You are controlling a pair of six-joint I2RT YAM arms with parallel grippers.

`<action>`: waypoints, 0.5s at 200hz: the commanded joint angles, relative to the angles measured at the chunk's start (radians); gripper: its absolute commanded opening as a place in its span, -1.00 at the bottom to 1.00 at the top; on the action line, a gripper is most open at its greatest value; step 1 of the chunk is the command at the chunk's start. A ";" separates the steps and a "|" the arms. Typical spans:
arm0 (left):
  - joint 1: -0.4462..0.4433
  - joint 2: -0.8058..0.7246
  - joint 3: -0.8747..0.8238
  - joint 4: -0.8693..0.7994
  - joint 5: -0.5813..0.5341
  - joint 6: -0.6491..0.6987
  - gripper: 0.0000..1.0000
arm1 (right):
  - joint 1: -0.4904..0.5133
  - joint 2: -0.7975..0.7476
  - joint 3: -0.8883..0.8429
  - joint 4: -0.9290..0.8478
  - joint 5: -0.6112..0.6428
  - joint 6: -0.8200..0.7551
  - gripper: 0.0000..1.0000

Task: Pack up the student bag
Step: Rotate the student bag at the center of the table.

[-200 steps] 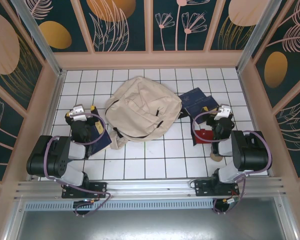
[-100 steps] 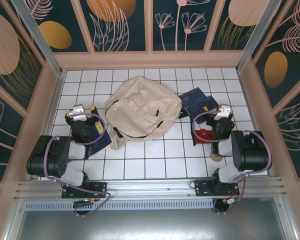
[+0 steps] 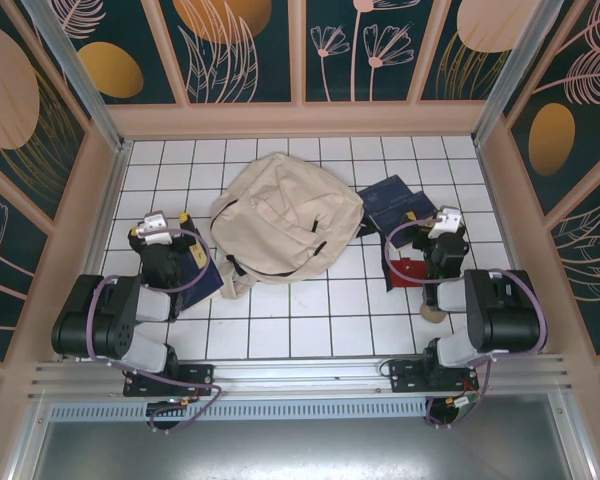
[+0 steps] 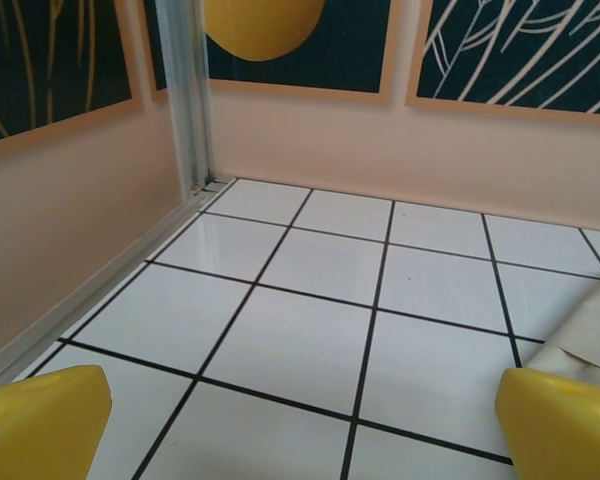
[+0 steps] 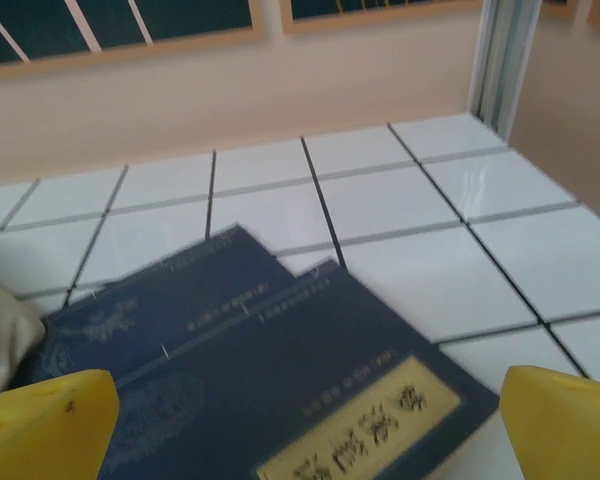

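Soft matt canvas student bag (image 3: 280, 215), glossy white tiled floor (image 4: 310, 340), matt navy books (image 5: 280, 380), brushed metal corner post (image 4: 185, 90)

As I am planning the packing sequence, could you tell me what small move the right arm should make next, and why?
Probably ease the right gripper forward and down onto the navy books: its jaws stand open and empty, the books lie flat right before it, and the student bag sits just to their left. Whether the bag is unzipped I cannot tell.

Ahead of your left pincer (image 4: 300, 430), glossy white floor tiles with black grout (image 4: 300, 340) run to peach walls (image 4: 380, 140) hung with dark leaf-print panels (image 4: 520, 50); a silver metal corner post (image 4: 185, 90) stands far-left.
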 commanded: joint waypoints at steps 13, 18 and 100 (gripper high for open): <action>0.006 -0.223 0.020 -0.184 -0.078 -0.043 0.98 | 0.025 -0.200 0.125 -0.324 0.050 0.031 0.98; 0.008 -0.259 0.035 -0.241 -0.086 -0.051 0.98 | 0.028 -0.225 0.147 -0.389 0.047 0.051 0.98; 0.007 -0.472 0.405 -1.010 0.149 -0.379 0.98 | 0.137 -0.285 0.436 -1.162 -0.337 0.666 0.97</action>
